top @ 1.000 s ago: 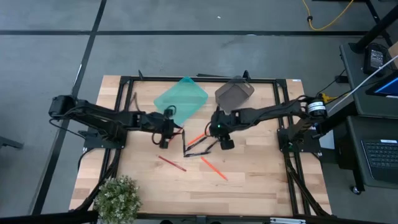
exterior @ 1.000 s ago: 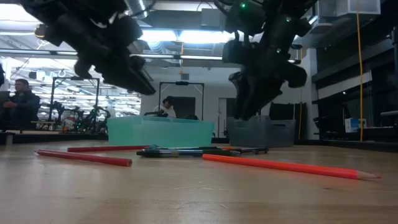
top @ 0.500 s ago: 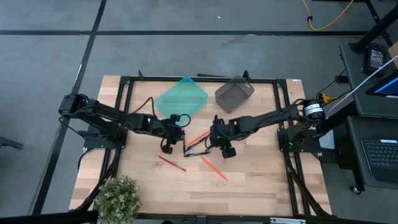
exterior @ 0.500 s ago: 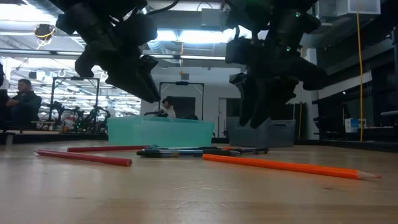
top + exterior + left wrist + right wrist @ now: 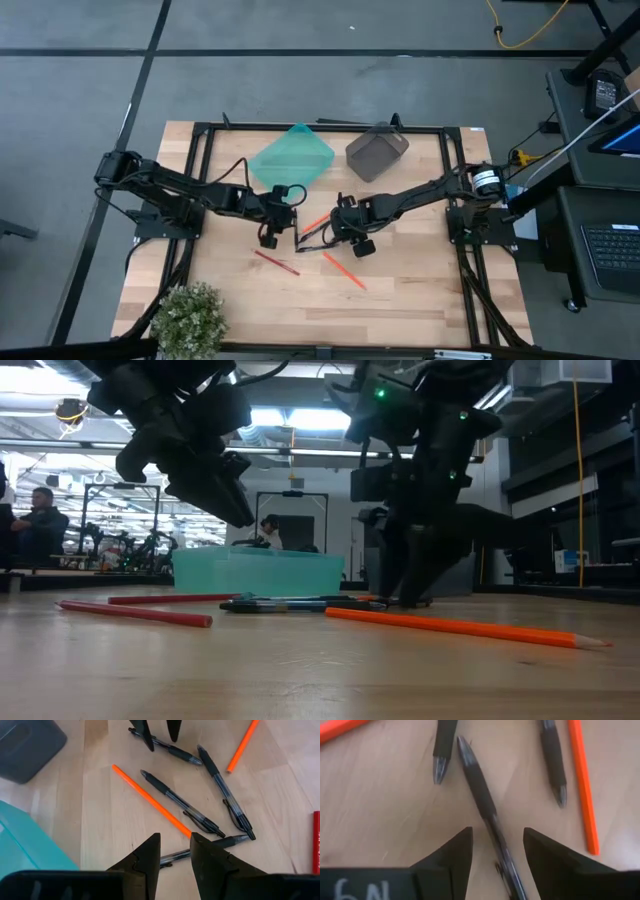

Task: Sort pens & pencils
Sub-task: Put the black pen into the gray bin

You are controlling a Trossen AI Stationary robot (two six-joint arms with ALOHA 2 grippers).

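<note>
Both arms reach to frame centre in the high view. Right claw [image 5: 345,236] is low, fingers apart; left claw [image 5: 270,232] hovers, fingers parted.

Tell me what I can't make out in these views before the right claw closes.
- Right wrist view: the pen between the right claw fingers runs off the picture's edge, so its far end is unseen.
- Low view: the pens overlap edge-on; their number is unclear.
- High view: the pens are too small, partly under the right arm.
- Bins: contents not discernible.
</note>
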